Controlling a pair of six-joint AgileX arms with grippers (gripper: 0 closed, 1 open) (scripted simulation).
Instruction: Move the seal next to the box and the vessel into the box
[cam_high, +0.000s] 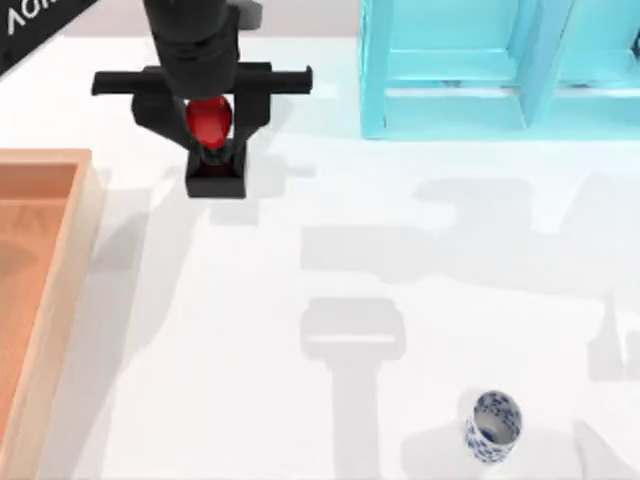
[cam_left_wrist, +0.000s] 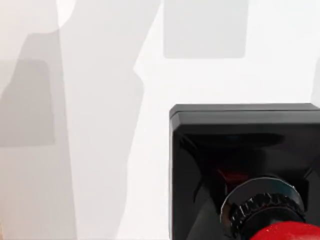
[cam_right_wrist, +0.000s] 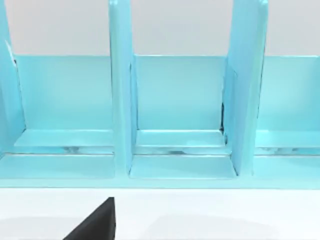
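A: Red knob of the seal (cam_high: 210, 120) sits between the fingers of the left gripper (cam_high: 209, 128) in the upper left of the top view; the jaws are clamped on it. The black base is near the box (cam_high: 88, 215) but apart from its rim.

B: Is the base on the table (cam_high: 300, 300)?

A: No, it is held above it. Judgement: carry the seal toward the box rim at the left edge, keep it upright, stop just beside the rim, then release.

B: And the vessel (cam_high: 493, 426)?

A: Lower right of the frame, well apart from the box. The right wrist view faces the cyan shelf unit (cam_right_wrist: 180, 110).
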